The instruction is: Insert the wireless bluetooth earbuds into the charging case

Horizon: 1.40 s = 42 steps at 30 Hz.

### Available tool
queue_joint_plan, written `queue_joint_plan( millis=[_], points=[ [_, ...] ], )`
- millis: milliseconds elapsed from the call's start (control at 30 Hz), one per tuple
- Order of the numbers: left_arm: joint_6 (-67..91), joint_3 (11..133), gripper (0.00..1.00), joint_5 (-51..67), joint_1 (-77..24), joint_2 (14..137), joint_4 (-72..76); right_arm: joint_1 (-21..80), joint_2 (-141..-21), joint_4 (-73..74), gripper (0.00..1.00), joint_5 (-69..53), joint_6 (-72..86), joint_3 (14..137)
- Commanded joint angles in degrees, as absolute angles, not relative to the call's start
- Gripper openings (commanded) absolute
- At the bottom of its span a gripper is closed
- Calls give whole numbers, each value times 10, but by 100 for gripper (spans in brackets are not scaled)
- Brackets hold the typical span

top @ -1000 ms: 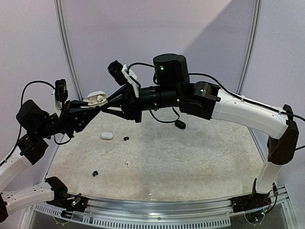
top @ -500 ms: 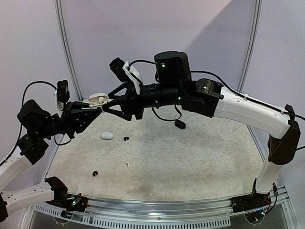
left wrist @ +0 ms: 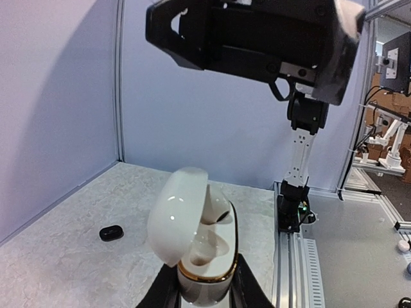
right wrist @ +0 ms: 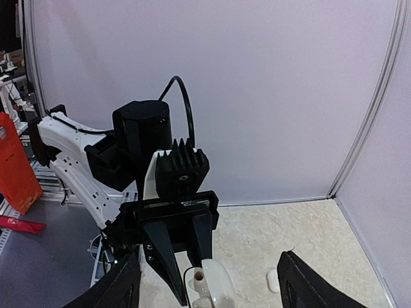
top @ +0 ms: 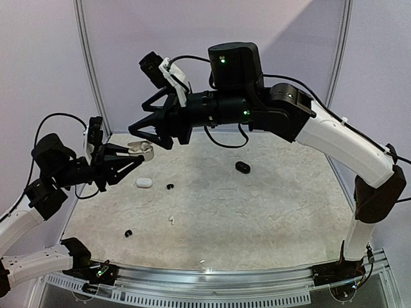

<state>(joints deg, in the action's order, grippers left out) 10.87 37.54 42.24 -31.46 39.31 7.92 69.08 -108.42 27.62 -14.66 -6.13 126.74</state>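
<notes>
My left gripper is shut on the base of a white charging case with its lid up, held above the table's left side. In the left wrist view the case has a gold rim. One white earbud sits in its far hollow, and the near hollow looks empty. My right gripper hangs open just above the case with nothing between its fingers. Loose earbuds lie on the table: a black one, a white one, another black one and a white one.
A closed white case lies on the table under the held case. A black case lies at the back middle. A metal rail runs along the near edge, and walls close off the back.
My right gripper has opened, lifted off the case and pulled back upward. My left arm has lowered the open case a little.
</notes>
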Motion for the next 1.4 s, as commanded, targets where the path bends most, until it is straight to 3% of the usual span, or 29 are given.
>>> queue_joint_plan(
  millis=[0,600,1367],
  points=[
    [81,379,0,437,-319,398,57,710,-1130,371,75,-89,-113,1317],
    [30,388,0,458,-322,404,26,720,-1168,387,60,-3,-143,1345],
    [22,380,0,503,-323,401,58,706,-1183,410,56,15,-133,1342]
  ],
)
